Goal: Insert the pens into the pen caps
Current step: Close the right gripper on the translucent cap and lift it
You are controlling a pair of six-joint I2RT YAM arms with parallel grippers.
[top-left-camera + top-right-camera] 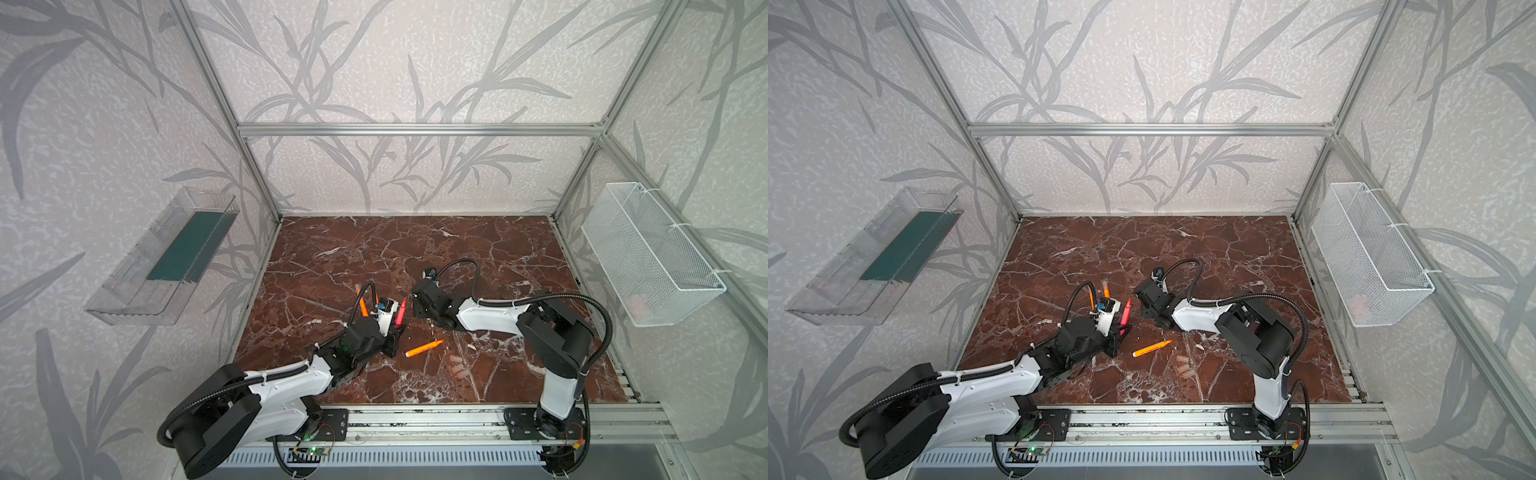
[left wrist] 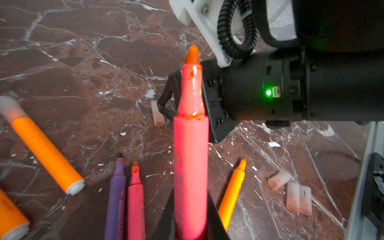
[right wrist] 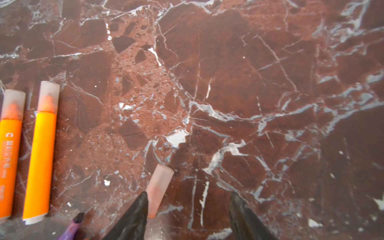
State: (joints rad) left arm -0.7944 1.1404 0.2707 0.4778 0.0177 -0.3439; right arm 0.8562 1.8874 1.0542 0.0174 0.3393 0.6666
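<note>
Red marble tabletop (image 1: 498, 257), L fingers (image 2: 164, 222) clamp pink pen (image 2: 191, 158) steep, tip up, R fingers (image 3: 133, 218) apart beside cap (image 3: 160, 187).

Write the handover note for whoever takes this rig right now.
Left gripper: shut on a red-pink pen, tip up, uncapped.
Right gripper: open, low over the table; a loose cap lies beside one finger, not gripped.
Done: two capped orange pens lie side by side.
Left: cap the held pen, then the purple pen, second red-pink pen and uncapped orange pen, all on the table. Near that last one, three spare caps lie clustered.
</note>
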